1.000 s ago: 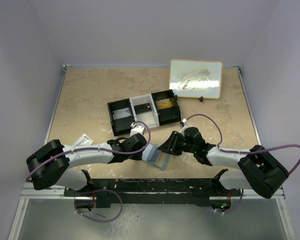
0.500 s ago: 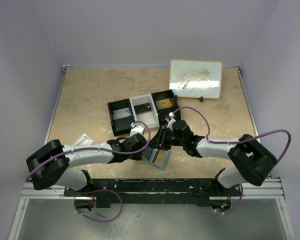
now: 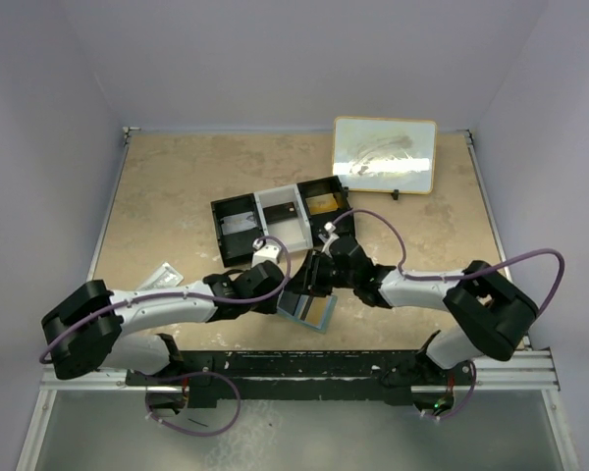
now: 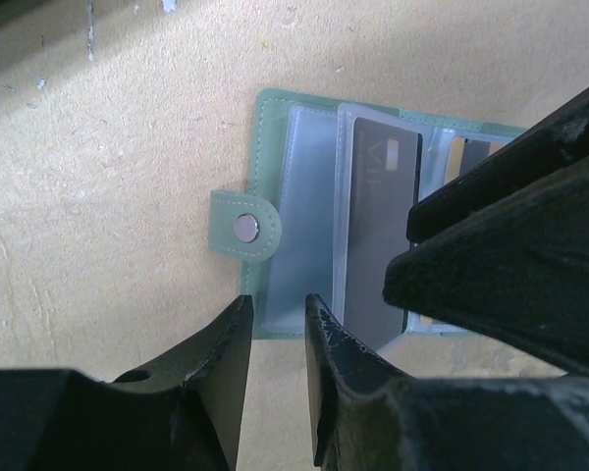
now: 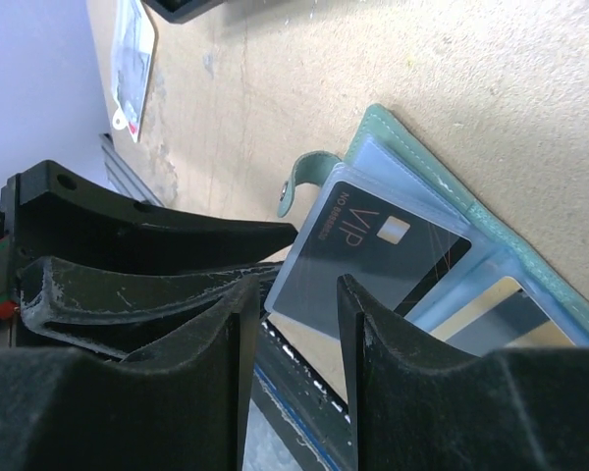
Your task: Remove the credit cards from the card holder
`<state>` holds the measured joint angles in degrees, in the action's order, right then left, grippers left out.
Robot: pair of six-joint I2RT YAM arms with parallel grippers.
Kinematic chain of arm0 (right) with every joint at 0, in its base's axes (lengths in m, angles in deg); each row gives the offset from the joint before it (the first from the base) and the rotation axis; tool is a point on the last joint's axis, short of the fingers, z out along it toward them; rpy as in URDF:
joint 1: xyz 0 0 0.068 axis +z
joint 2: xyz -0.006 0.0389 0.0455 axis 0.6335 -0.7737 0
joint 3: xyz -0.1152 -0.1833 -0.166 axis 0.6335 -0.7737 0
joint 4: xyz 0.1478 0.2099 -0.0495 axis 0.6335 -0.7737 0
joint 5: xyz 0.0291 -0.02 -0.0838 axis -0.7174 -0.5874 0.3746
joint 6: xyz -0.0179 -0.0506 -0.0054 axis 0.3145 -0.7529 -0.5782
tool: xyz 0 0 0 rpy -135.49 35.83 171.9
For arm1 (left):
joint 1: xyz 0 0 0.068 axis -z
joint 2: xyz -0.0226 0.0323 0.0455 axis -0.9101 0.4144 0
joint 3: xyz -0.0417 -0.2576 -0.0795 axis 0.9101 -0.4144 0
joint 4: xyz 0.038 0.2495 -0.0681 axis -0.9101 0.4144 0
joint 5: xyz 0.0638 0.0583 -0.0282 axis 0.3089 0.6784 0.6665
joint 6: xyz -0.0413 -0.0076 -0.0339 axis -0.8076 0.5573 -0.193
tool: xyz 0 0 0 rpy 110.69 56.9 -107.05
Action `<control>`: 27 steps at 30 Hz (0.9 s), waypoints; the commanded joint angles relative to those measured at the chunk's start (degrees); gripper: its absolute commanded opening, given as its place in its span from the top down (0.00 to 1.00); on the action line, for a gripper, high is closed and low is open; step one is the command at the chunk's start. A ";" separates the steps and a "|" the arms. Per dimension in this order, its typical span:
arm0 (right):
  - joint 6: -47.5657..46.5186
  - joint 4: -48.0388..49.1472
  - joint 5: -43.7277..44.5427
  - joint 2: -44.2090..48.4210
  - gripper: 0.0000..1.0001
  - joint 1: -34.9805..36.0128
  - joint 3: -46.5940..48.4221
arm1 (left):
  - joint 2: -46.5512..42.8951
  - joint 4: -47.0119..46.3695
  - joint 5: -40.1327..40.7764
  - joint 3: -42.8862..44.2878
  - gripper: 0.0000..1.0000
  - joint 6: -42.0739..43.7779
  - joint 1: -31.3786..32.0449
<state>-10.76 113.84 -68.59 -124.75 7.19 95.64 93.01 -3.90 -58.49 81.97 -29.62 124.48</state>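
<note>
The card holder (image 4: 270,157) lies open on the table near its front edge, green rim out, light blue sleeves up, snap tab to the left. A dark credit card (image 5: 373,255) marked VIP sits in a clear sleeve, its corner poking past the holder's edge. An orange-tan card (image 5: 476,309) stays tucked in a slot beside it. My left gripper (image 4: 275,299) stands open, its tips at the holder's near edge (image 3: 309,314). My right gripper (image 5: 294,280) is open, with the dark card's corner in the gap and untouched. In the top view the right gripper (image 3: 312,285) faces the left gripper (image 3: 280,297) over the holder.
A black-and-white three-compartment tray (image 3: 283,218) sits just behind the grippers. A framed panel (image 3: 385,154) leans at the back right. A clear packet (image 3: 164,275) lies at the left. The black rail (image 3: 294,365) of the table's front edge runs close under the holder.
My right gripper has swung left from the holder's right part to its left part, meeting the left gripper. The left arm has shifted slightly left. The dark card now shows on the holder.
</note>
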 commanded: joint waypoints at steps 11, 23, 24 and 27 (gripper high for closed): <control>0.70 -3.88 4.94 7.25 0.58 0.12 -5.00 | -9.18 6.79 10.90 2.88 0.69 -3.63 0.23; 2.11 3.77 2.35 4.52 0.60 0.13 -7.16 | -4.45 0.35 2.75 4.43 0.66 -1.73 0.20; 2.47 4.88 2.13 4.30 0.61 0.15 -7.60 | -3.25 -0.53 1.80 4.66 0.66 -1.52 0.26; 3.51 6.99 1.43 3.73 0.61 0.15 -8.63 | -1.17 -2.91 0.07 5.15 0.66 -1.24 0.27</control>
<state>-9.04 115.50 -65.40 -120.31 7.19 88.23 90.06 -1.83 -54.53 84.34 -32.37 124.48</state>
